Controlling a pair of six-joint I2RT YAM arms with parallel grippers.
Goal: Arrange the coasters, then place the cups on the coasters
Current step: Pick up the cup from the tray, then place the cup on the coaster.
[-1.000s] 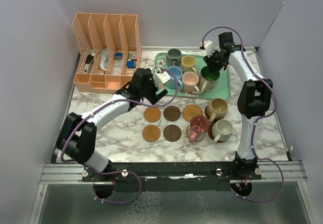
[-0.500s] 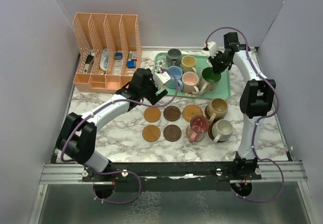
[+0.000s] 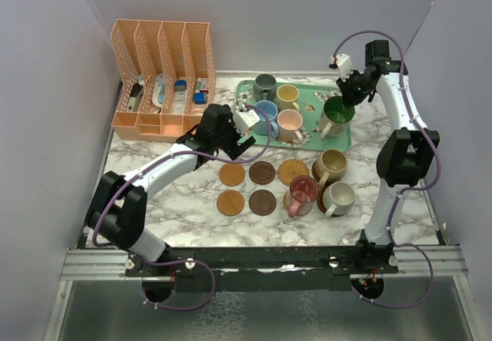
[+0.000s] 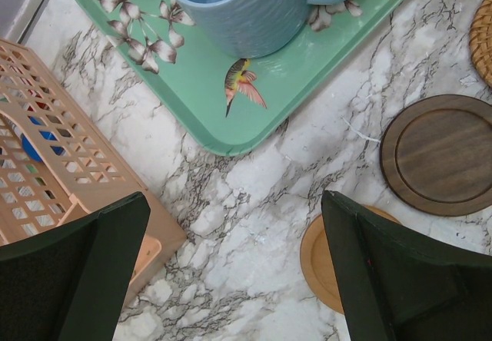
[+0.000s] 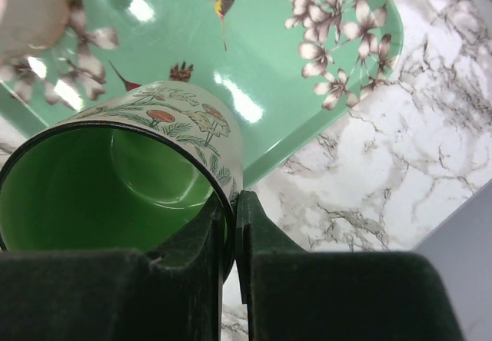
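Here the marble worktop (image 3: 177, 203), boxed by grey walls (image 3: 46, 87), bears a teal tray (image 3: 338, 141) at its far edge; right gripper (image 5: 233, 203) pinches the green mug (image 5: 100, 195), left gripper (image 4: 231, 210) gapes empty.

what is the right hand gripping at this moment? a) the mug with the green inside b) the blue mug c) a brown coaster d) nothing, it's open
a: in the right wrist view the right hand is pinched shut on the rim of the mug with the green inside.
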